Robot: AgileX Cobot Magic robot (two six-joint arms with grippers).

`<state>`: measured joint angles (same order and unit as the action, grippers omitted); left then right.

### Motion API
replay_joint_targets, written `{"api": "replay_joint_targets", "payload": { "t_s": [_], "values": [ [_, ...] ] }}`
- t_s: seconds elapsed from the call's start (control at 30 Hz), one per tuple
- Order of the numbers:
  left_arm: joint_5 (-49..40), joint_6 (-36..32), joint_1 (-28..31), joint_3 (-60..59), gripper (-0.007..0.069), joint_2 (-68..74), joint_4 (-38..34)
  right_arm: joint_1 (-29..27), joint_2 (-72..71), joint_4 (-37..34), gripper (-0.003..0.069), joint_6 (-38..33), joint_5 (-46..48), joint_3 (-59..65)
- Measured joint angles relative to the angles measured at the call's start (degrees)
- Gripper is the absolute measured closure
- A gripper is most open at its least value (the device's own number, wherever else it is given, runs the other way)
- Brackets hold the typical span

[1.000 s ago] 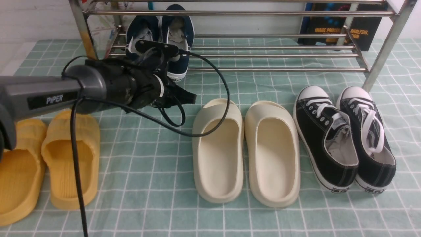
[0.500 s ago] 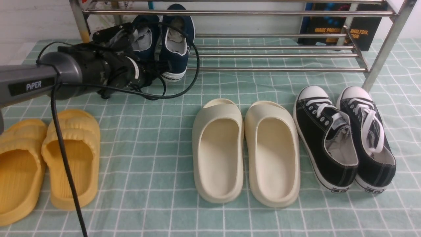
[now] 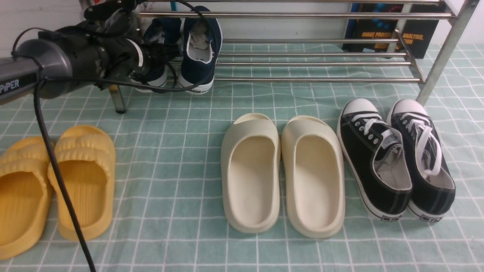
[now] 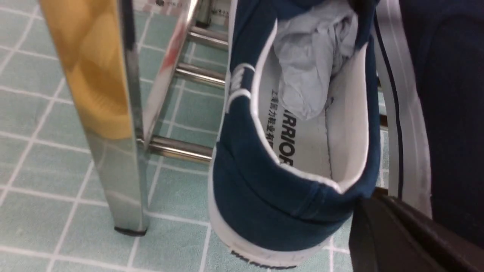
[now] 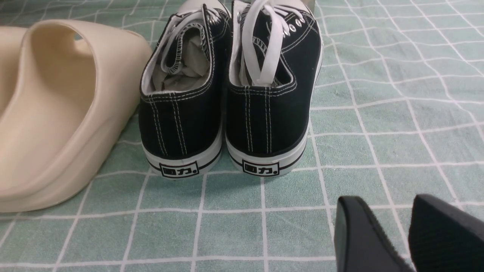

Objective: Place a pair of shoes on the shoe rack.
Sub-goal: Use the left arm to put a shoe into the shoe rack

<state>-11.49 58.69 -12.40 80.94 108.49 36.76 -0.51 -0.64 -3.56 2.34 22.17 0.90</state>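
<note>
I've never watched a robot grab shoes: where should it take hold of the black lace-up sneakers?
Probably pinch the inner heel walls of the black lace-up sneakers together, jaws coming down from above at the heel end: the pair stands upright side by side, openings up, and laces clutter the front.

The left arm (image 3: 56,64) reaches in level from the left end of the shoe rack (image 3: 302,15), wrist rolled, cable looping beneath. The left gripper (image 3: 160,66) sits at the rack's front rail beside its left leg, jaws shut and empty by the heels of the pair of shoes (image 3: 198,49). The right gripper (image 5: 389,204) hangs low, well in front of the rack, fingers (image 5: 359,234) parted and empty.
</note>
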Motion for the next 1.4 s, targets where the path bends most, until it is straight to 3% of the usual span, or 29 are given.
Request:
{"api": "replay_joint_targets", "payload": {
  "t_s": [0.33,0.5,0.63,0.8,0.97,1.1,1.17,1.27,1.37,1.4],
  "values": [
    [-1.2,-0.1,-6.2,1.1,0.0638,-0.3,-3.3,0.0,0.0,0.0,0.042,0.0,0.0,0.0],
    [-11.0,-2.2,-6.2,7.1,0.0625,-0.3,-7.8,0.0,0.0,0.0,0.042,0.0,0.0,0.0],
    [-16.5,-11.3,-6.2,12.3,0.0536,-0.3,-15.1,0.0,0.0,0.0,0.042,0.0,0.0,0.0],
    [-18.2,-24.0,-6.2,17.4,0.0343,2.9,-26.1,0.0,0.0,0.0,0.042,0.0,0.0,0.0],
    [-19.3,-25.7,-6.2,21.3,0.0275,8.8,-26.8,0.0,0.0,0.0,0.042,0.0,0.0,0.0],
    [-20.2,-22.4,-6.2,23.6,0.0288,10.5,-23.6,0.0,0.0,0.0,0.042,0.0,0.0,0.0],
    [-21.0,-18.4,-6.1,24.3,0.0333,11.2,-20.7,0.0,0.0,0.0,0.042,0.0,0.0,0.0],
    [-21.7,-15.0,-6.2,24.4,0.0426,11.6,-18.3,0.0,0.0,0.0,0.042,0.0,0.0,0.0],
    [-22.1,-13.2,-6.2,24.4,0.0579,11.8,-17.7,0.0,0.0,0.0,0.042,0.0,0.0,0.0],
    [-22.1,-13.1,-6.2,24.4,0.0583,11.9,-17.7,0.0,0.0,0.0,0.042,0.0,0.0,0.0]
  ]
}}
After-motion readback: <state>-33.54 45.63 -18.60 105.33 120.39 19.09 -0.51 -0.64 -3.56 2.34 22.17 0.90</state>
